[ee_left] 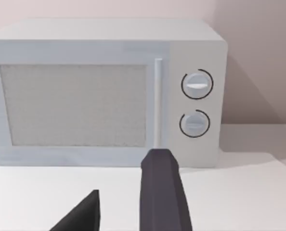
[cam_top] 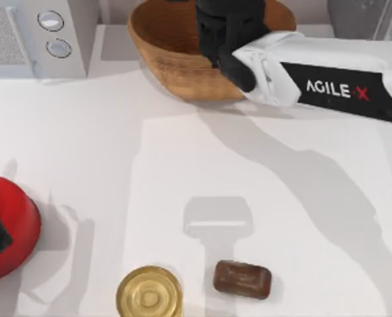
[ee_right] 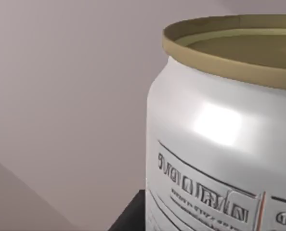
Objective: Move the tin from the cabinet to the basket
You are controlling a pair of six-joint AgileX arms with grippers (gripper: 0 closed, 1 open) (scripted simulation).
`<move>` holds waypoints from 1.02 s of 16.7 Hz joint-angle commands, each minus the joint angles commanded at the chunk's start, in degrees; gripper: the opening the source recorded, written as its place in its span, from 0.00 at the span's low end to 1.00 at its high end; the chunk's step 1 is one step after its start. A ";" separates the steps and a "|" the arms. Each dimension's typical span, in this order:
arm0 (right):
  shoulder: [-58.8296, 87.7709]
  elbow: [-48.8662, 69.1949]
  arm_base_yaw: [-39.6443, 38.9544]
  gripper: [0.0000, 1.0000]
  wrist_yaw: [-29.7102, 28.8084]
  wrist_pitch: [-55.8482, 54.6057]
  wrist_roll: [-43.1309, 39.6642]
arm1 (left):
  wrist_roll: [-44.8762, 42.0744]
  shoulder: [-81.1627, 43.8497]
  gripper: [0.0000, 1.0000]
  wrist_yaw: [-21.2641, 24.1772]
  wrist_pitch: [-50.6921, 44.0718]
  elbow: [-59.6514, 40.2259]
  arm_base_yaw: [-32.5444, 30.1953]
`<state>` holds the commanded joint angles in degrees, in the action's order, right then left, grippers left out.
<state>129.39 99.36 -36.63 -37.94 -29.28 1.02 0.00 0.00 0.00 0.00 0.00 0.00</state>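
Near edge of worktop (cam_top: 117,165): a squat gold round tin (cam_top: 149,293) with a ringed lid and a brown bar-shaped lump (cam_top: 242,279) lie just beside each other; neither belongs to the task.
Left side, near: a red rounded object (cam_top: 11,231) sits at the worktop's left edge with a dark part of the left arm over it.
Left gripper (ee_left: 128,202): parked, fingers spread apart with nothing between them, facing the white appliance (ee_left: 104,91) with two round knobs, which stands at the far left corner.
Right arm: the white link marked AgileX reaches in from the right toward the far middle, its dark wrist hanging over the basket (cam_top: 163,46).
Right gripper (cam_top: 226,30): above the basket's inside; from above I cannot tell how its fingers stand.
The tin (ee_right: 220,144): the right wrist camera has it very close, silver-white with small print, a thin red stroke and a gold rim, a dark finger edge at its base; judged from that closeness it is grasped by the right gripper.
Cabinet (cam_top: 361,16): a grey corner at the far right, well apart from the gripper.
Done, as I judge it: tin out of the cabinet and carried over the basket.
Left to do: lower it inside, let go, pull the arm clear.
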 joint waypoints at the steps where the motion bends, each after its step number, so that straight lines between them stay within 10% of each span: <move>1: 0.20 -0.54 0.26 0.00 0.19 0.15 0.13 | 0.00 0.00 1.00 0.00 0.00 0.00 0.00; 12: 4.98 6.18 1.52 0.00 1.46 1.13 -0.09 | 0.00 0.00 1.00 0.00 0.00 0.00 0.00; 17: 4.98 6.18 1.52 0.38 1.46 1.13 -0.09 | 0.00 0.00 1.00 0.00 0.00 0.00 0.00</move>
<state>134.37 105.54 -35.11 -36.48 -28.15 0.93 0.00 0.00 0.00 0.00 0.00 0.00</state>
